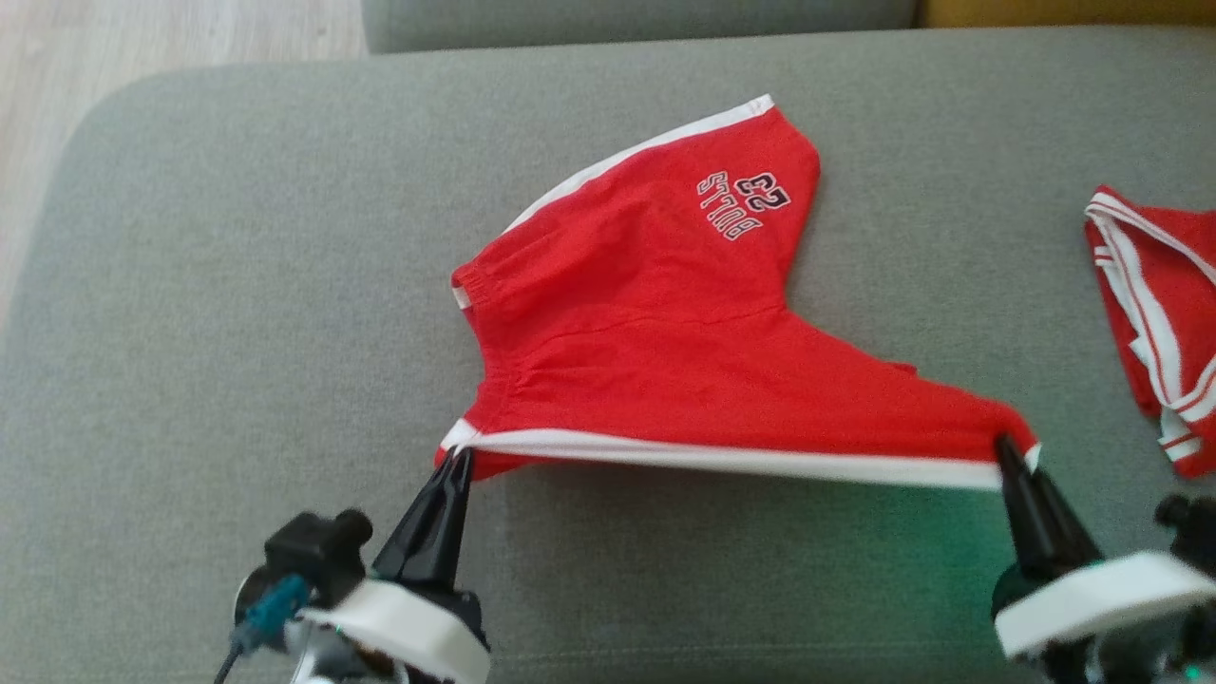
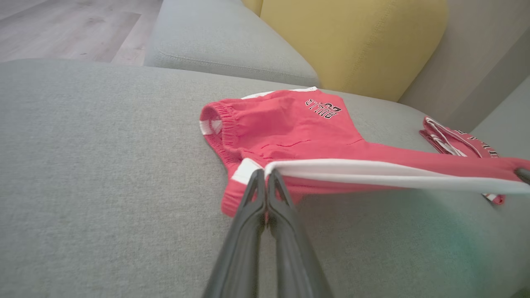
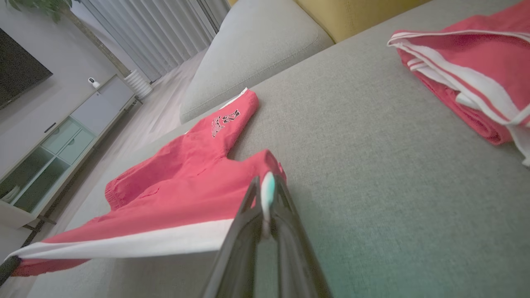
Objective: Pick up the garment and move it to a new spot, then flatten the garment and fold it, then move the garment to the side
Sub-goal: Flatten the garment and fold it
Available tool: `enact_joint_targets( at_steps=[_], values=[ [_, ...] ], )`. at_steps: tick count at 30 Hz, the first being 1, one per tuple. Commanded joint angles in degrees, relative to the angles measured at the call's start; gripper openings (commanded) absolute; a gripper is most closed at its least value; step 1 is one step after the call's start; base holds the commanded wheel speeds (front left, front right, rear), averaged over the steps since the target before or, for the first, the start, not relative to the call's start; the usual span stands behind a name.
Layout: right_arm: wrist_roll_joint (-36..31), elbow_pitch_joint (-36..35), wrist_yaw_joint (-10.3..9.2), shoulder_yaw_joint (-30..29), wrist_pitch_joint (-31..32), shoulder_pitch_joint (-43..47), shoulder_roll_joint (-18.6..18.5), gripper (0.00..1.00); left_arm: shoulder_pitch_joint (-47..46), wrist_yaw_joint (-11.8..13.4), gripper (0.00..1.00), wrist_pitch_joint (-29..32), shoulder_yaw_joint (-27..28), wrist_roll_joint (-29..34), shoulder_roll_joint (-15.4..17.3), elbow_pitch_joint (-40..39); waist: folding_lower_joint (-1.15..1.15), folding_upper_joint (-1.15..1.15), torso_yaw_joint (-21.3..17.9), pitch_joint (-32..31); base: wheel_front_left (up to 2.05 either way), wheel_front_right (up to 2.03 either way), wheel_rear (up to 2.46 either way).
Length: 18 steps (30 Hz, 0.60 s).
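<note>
Head view: grey sofa seat (image 1: 237,285) takes most of the frame, with wood floor (image 1: 142,57) at top left. Left wrist view adds a yellow cushion (image 2: 352,41) behind the seat. Right wrist view has curtains (image 3: 157,29) and a low cabinet (image 3: 54,140) across the room.

Second garment (image 1: 1159,323), red and white, sits on the seat at right. The frame edge cuts it off and its layers are hard to read. Print (image 1: 744,202) on the shorts (image 1: 665,323) is upside down to the head camera and smeared in right wrist view.

Shorts lie mid-seat, far leg flat on the fabric. Near edge is off the seat: white stripe (image 1: 741,458) pulled taut between both grippers. Left gripper (image 1: 463,461) has its fingers pressed together, pinching the waistband end. Right gripper (image 1: 1005,446) is clamped on the leg-hem end, its tips partly buried in cloth. Second garment lies just beyond the right gripper, not touching the shorts.
</note>
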Motion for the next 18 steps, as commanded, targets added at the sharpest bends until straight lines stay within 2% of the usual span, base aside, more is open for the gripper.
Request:
enact_joint_targets(
  at_steps=[1,10,18],
  values=[
    [0.1,-1.4,-0.34,-2.1,-0.1,-3.5,-1.3,0.0,-3.3,1.4,0.0,-0.3,4.2,-0.7,1.5,-1.8,0.0,0.0,0.3,0.8,0.0,0.0,0.0],
    [-1.2,4.5,-0.34,-3.8,2.5,-19.5,-1.3,0.0,-14.8,-1.1,0.0,0.5,3.9,-2.0,1.4,2.5,0.0,0.0,2.5,9.1,0.0,0.0,0.0],
    [-2.3,15.3,-0.34,-3.9,4.7,-37.7,-3.4,0.0,-27.7,-3.9,0.0,0.4,2.5,-2.3,0.7,9.0,0.0,0.0,5.5,15.9,0.0,0.0,0.0]
  ],
)
